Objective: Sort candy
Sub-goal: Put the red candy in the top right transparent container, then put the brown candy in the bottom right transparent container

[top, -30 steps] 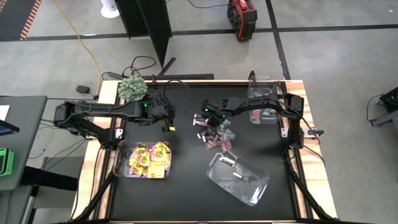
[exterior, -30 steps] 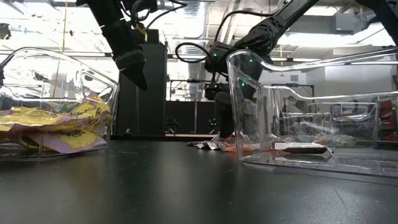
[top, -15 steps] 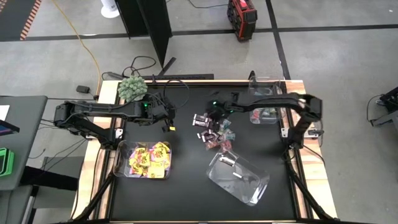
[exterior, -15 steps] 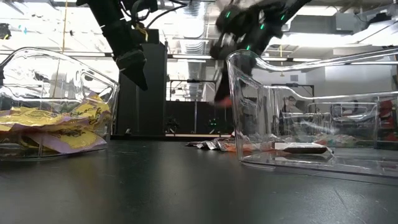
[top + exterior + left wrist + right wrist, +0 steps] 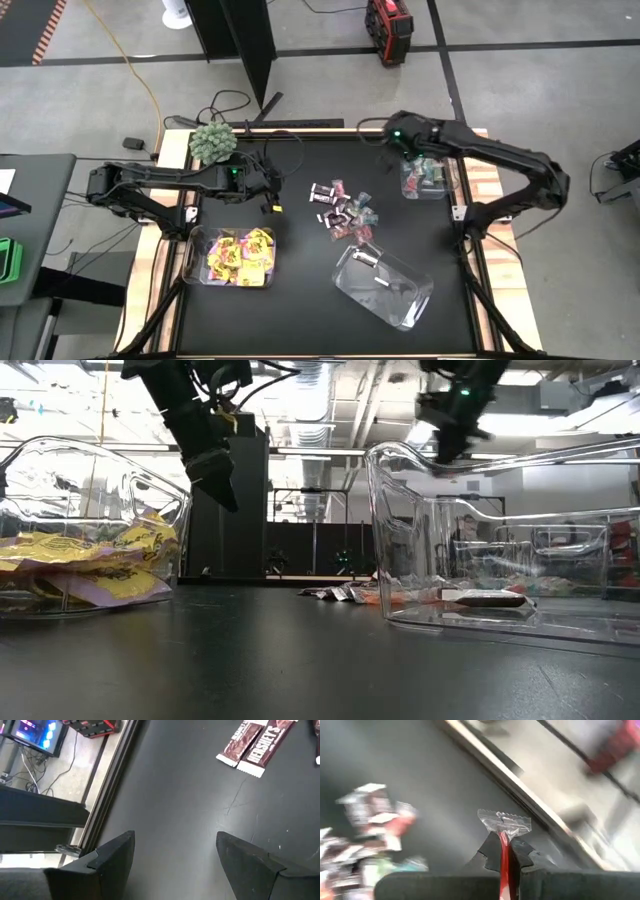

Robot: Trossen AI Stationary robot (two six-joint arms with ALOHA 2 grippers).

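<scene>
Candy: clamped between the right gripper fingers.
Pile: table centre.
Left gripper: jaws apart, nine o'clock of pile.

Black table underneath, pale wood at its edges. Yellow packets fill one clear bin. Loose in the middle: dark brown bars with white lettering, plus teal-and-pink wrappers. The right tool, dark, pinches a red sweet in a clear, zigzag-edged wrapper.
</scene>
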